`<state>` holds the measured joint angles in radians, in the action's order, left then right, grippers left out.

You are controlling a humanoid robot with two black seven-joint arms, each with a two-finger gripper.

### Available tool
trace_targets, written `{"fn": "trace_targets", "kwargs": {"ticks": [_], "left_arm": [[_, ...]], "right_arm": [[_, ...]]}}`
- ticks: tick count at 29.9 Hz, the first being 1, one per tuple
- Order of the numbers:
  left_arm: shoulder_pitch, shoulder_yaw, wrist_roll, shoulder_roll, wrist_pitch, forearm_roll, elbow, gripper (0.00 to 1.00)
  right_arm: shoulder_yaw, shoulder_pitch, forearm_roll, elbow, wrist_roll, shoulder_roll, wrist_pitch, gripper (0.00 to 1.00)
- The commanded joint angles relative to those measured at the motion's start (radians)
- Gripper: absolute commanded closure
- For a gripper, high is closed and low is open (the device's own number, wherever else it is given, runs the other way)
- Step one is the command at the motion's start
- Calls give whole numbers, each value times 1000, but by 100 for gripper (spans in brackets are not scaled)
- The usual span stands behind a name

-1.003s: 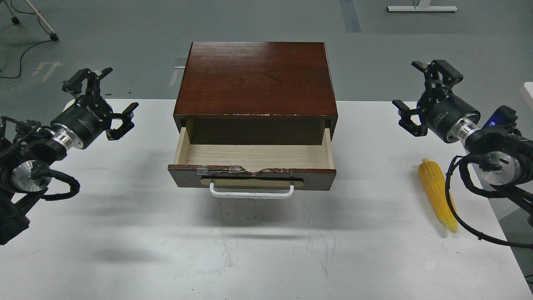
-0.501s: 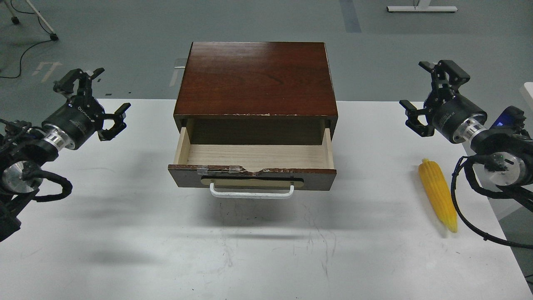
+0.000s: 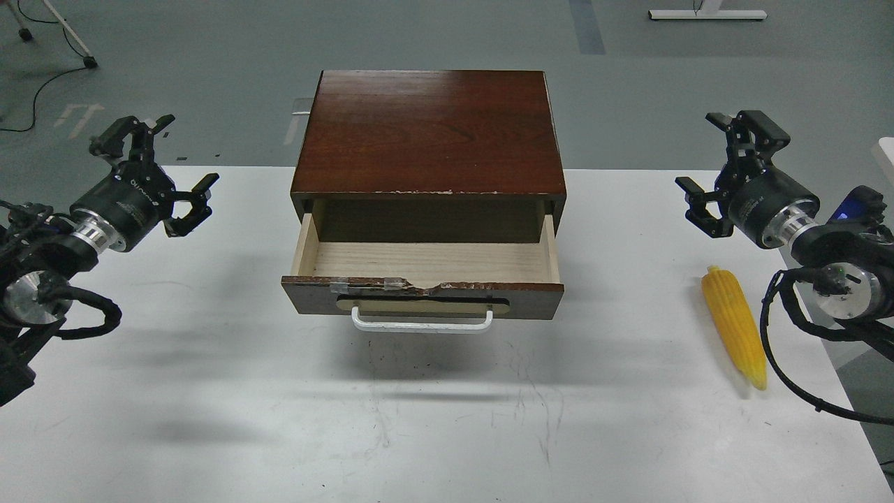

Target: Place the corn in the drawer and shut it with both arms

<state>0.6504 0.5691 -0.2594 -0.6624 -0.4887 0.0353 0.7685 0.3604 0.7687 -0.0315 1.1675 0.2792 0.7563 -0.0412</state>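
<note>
The yellow corn (image 3: 734, 327) lies on the white table at the right, its tapered tip toward me. The drawer (image 3: 426, 264) is pulled open from the dark wood cabinet (image 3: 429, 133); its pale inside is empty, and its chipped front carries a white bar handle (image 3: 421, 323). My left gripper (image 3: 164, 157) is open and empty, held above the table's left side, well left of the cabinet. My right gripper (image 3: 719, 157) is open and empty, held above the table's right side, behind and above the corn.
The white table (image 3: 433, 419) ends close to the right of the corn. A black cable (image 3: 789, 377) from my right arm loops just right of the corn. Grey floor lies behind the table.
My right gripper has drawn back to the right and slightly down. My left gripper moved slightly left, away from the cabinet, then stopped. The corn and the drawer have not moved.
</note>
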Motion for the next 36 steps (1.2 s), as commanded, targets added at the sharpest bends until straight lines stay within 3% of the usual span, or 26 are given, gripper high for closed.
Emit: {"fn": "trace_targets", "kwargs": {"ticks": [1,11,15,18,23,28,33,36], "left_arm": [[0,0,0,-6,0,0,0,2],[0,0,0,-9,0,0,0,2],[-2,-1,0,-11,0,0,0,2],[-9,-1,0,-10,0,0,0,2],[-18,-1,0,-5,0,0,0,2],[-21,-1,-1,-5,0,0,0,2],[-43,0,-1,-13,0,0,0,2],[-49,0,-1,-20,0,2,0,2]], "right_arm": [[-4,3,11,12,0,11,26,0],[-58,6,164,77,1,64,135,4],[-240,38,728,141,-21,159,295,1],[-331,67,936,150,-61,224,323,1],[-429,87,1073,144,-77,302,322,1],[-560,69,1159,74,-81,272,328,1],[-589,12,1157,-20,-81,100,340,2],[-589,4,1156,-38,-91,67,340,2]]}}
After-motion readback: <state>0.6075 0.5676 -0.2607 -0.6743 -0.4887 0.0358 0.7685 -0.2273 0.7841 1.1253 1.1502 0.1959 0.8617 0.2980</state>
